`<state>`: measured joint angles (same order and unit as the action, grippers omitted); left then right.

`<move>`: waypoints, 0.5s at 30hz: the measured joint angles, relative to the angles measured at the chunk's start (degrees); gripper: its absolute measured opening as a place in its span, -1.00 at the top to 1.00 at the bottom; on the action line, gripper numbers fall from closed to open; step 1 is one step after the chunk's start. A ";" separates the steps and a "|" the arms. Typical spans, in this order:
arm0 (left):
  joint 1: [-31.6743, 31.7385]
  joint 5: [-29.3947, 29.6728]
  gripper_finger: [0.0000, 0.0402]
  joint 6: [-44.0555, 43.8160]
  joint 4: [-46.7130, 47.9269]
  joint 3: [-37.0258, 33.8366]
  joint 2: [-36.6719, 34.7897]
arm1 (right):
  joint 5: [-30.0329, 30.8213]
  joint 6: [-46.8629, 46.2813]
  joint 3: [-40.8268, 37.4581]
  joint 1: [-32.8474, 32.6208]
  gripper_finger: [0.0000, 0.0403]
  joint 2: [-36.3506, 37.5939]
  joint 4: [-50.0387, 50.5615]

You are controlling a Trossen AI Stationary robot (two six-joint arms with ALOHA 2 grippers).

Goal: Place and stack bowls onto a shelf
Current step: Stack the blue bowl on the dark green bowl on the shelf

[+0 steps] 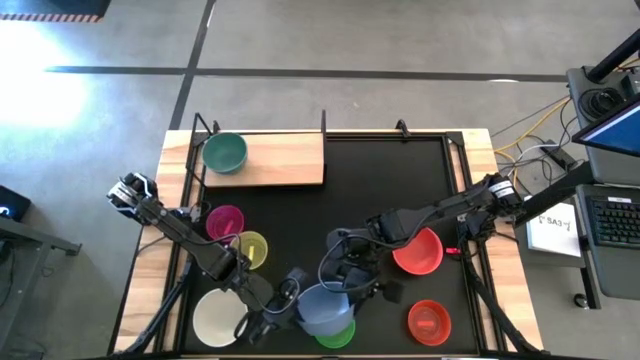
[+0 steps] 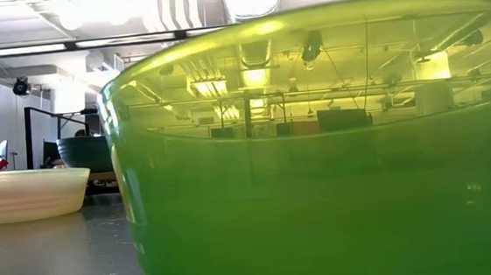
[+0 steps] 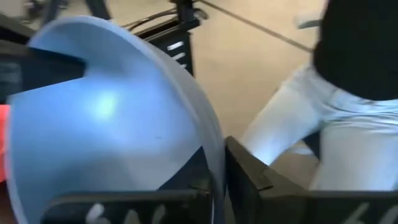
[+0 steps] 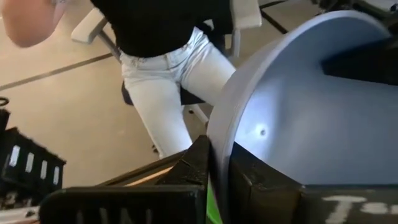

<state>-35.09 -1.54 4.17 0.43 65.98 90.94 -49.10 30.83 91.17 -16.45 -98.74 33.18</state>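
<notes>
**Blue-grey bowl pinched by both grippers at the table's near edge**

High view: A black table (image 1: 400, 190) with wooden side rails is seen on a grey floor, and a desk with a laptop is seen at the right. The shelf (image 1: 285, 160), a light wood board with thin black posts, is set at the table's far left, and a teal bowl (image 1: 225, 152) is seated on its left end. On the table are found a magenta bowl (image 1: 225, 221), a yellow bowl (image 1: 250, 248), a cream bowl (image 1: 219, 317) and two red bowls (image 1: 420, 251). The blue-grey bowl (image 1: 325, 308) is held over the green bowl (image 1: 337, 335) near the front edge. The left gripper (image 1: 275, 312) is stretched to its left rim, the right gripper (image 1: 355, 288) to its right rim.

Low view: Most of the picture is filled by the green bowl's translucent wall; the cream bowl is seen at the left, and an office ceiling behind.

Left wrist view: The blue-grey rim is pinched between the fingers (image 3: 249, 177), one inside and one outside. A person (image 3: 323, 112) in pale trousers is seen beyond.

Right wrist view: The opposite rim is clamped likewise by the fingers (image 4: 186, 168); the same person is seen seated on a chair.
</notes>
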 joint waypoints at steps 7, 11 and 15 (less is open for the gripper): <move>-0.02 -2.55 0.99 -0.88 -1.49 0.00 0.02 | 3.31 -4.83 0.57 0.10 0.61 0.00 -2.56; 0.10 -2.42 1.00 -1.87 -1.51 0.00 0.04 | 3.45 -7.39 0.60 0.31 0.38 0.00 -2.29; 0.10 -2.40 1.00 -1.88 -1.53 0.00 0.04 | 4.59 -10.36 0.60 0.64 0.17 0.00 -2.31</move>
<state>-34.98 -3.94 2.29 -1.10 65.98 90.98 -44.51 20.47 91.77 -15.80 -98.73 30.87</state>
